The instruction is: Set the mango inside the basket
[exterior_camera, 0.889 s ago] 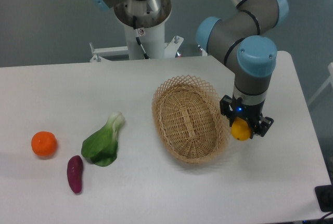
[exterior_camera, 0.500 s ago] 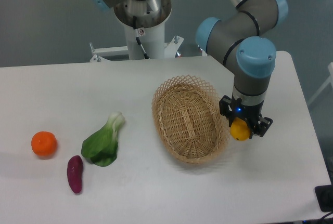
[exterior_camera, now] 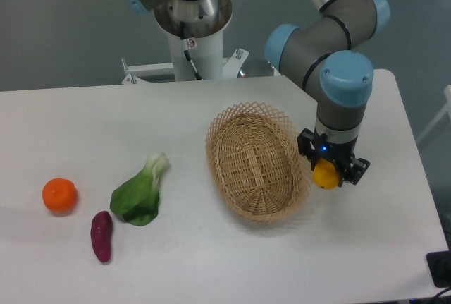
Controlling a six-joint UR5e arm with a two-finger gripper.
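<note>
The yellow-orange mango (exterior_camera: 325, 176) sits between the black fingers of my gripper (exterior_camera: 328, 172), which is shut on it. It hangs just right of the basket's right rim, well above the table. The tan woven wicker basket (exterior_camera: 257, 161) lies oval in the middle of the table, with nothing in it. The arm's blue-capped wrist stands straight above the gripper and hides the mango's top.
On the left of the table lie a round orange tangerine (exterior_camera: 59, 195), a purple sweet potato (exterior_camera: 101, 236) and a green leafy bok choy (exterior_camera: 141, 190). The robot's base column (exterior_camera: 192, 29) stands behind the table. The table's right edge runs near the gripper.
The gripper with the mango has crept very slightly left towards the basket. Nothing else has moved.
</note>
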